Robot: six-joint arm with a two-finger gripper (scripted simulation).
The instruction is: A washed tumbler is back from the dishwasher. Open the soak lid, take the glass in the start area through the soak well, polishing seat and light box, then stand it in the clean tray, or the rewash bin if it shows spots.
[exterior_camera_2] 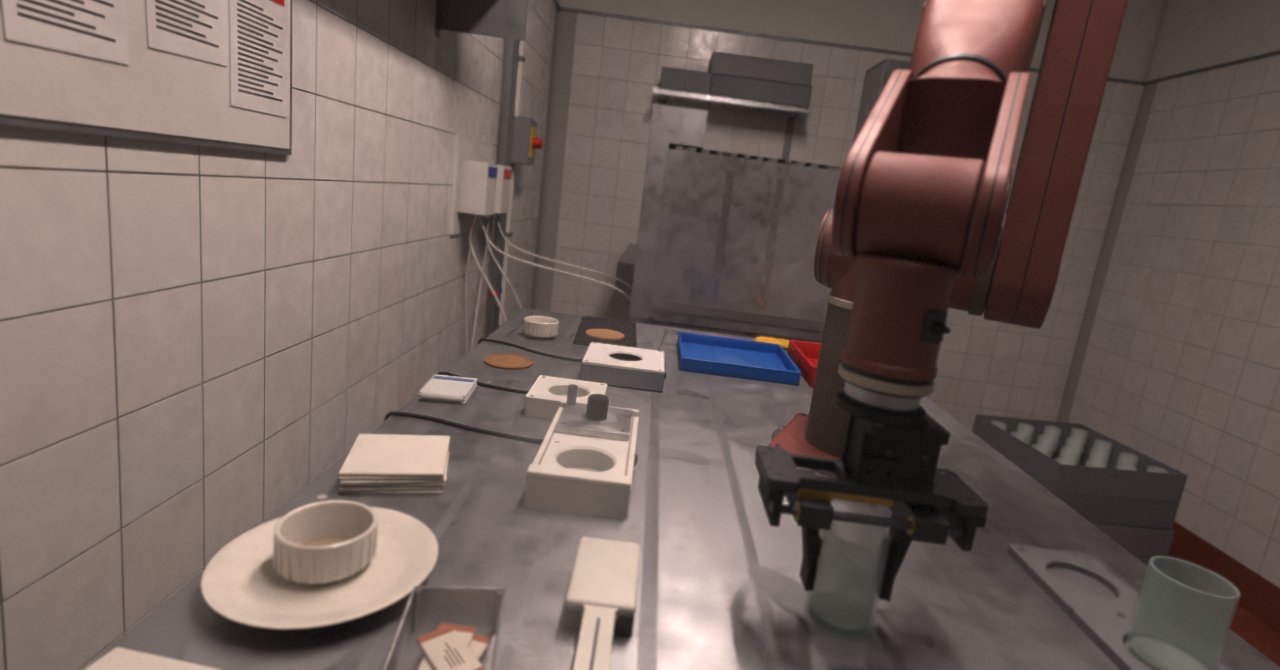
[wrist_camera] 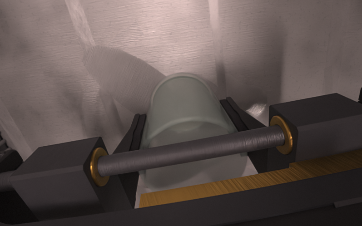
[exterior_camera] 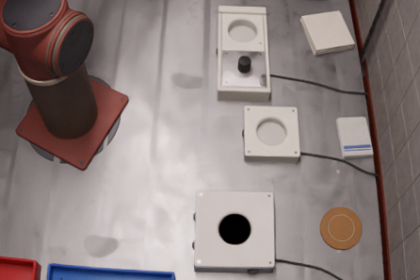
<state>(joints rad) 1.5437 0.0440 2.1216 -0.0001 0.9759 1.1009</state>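
The upper part of the pale green tumbler [exterior_camera_2: 846, 572] is hidden behind my gripper [exterior_camera_2: 849, 568], which has come down over it on the near end of the steel counter. In the wrist camera my fingers are pressed on either side of the glass [wrist_camera: 187, 123], which stands upright. The soak well [exterior_camera_2: 584, 465] sits to the left with its clear lid [exterior_camera: 245, 66] slid back and its round hole uncovered. Beyond it in a row are the polishing seat [exterior_camera: 271, 133] and the light box [exterior_camera: 235, 229]. The blue tray [exterior_camera_2: 738, 357] and red bin [exterior_camera_2: 806, 355] lie at the far end.
A tiled wall runs behind the row of stations, with cables leading to it. A second tumbler [exterior_camera_2: 1180, 608] stands at the near right by a grey plate with a round recess. A plate with a ramekin [exterior_camera_2: 322, 545], folded cloths [exterior_camera_2: 394, 462] and a cork coaster [exterior_camera: 341, 227] lie along the wall.
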